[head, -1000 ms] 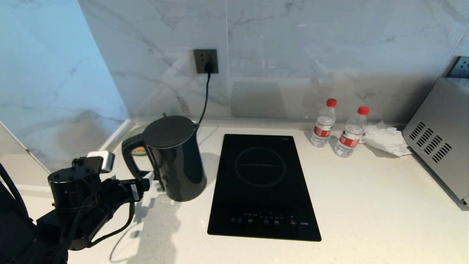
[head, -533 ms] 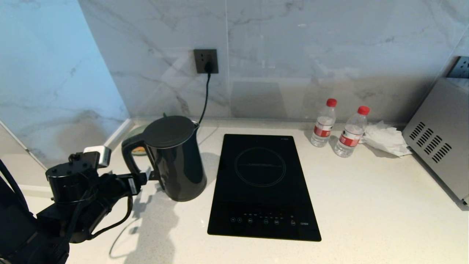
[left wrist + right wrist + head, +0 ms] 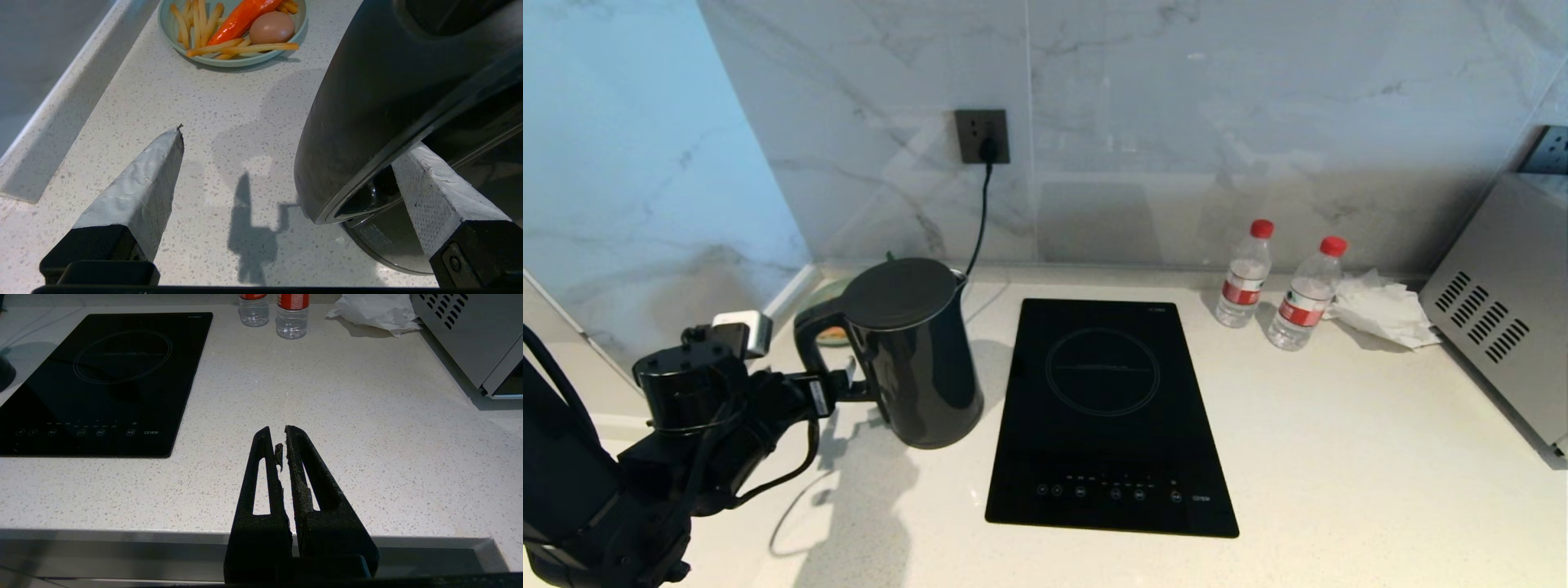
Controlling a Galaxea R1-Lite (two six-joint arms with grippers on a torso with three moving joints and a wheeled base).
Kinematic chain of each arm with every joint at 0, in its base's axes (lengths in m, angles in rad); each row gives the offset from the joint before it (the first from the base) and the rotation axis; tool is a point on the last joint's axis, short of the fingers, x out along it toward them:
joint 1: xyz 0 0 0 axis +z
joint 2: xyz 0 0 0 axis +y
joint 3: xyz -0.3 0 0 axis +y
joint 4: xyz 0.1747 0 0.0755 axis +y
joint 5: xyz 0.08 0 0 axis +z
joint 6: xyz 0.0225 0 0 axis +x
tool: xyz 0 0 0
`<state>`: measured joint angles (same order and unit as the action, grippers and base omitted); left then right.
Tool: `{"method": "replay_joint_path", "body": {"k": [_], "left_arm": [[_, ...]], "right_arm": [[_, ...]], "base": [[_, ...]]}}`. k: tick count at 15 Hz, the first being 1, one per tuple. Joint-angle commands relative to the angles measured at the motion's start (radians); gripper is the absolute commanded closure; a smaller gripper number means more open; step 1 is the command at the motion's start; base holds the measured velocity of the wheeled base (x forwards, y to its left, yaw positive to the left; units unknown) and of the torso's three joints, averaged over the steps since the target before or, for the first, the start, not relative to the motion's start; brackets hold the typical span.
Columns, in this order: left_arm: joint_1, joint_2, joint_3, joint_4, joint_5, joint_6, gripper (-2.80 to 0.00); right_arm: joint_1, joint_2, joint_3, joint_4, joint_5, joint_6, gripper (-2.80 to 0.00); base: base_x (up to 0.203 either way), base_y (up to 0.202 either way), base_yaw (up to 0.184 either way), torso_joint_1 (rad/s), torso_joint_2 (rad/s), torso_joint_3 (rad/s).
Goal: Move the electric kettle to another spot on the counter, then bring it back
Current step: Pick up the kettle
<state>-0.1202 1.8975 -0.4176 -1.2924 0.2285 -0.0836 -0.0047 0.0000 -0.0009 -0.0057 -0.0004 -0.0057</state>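
The left gripper (image 3: 286,143) is spread wide and grips nothing, one taped finger (image 3: 139,183) over bare counter (image 3: 122,102) and the other tucked at the electric kettle (image 3: 915,351), by its loop handle. Its arm reaches in low and nearly level from the left. The kettle stands upright left of the hob (image 3: 1107,412), a plate of food (image 3: 237,32) behind it; the right gripper (image 3: 282,437) hangs pressed together above the counter's front edge.
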Motion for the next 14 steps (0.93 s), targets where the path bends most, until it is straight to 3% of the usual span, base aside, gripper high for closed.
{"method": "replay_joint_path", "body": {"k": [1, 14], "left_arm": [[0.002, 0.012, -0.016, 0.002, 0.002, -0.001, -2.8], [0.016, 0.013, -0.132, 0.089, 0.035, -0.002, -2.8]], "right_arm": [[0.0, -0.002, 0.0, 0.0, 0.0, 0.0, 0.0], [0.0, -0.001, -0.001, 0.0, 0.0, 0.0, 0.0]], "base": [[0.0, 0.0, 0.0, 0.0, 0.0, 0.0], [0.0, 0.0, 0.0, 0.0, 0.0, 0.0]]}}
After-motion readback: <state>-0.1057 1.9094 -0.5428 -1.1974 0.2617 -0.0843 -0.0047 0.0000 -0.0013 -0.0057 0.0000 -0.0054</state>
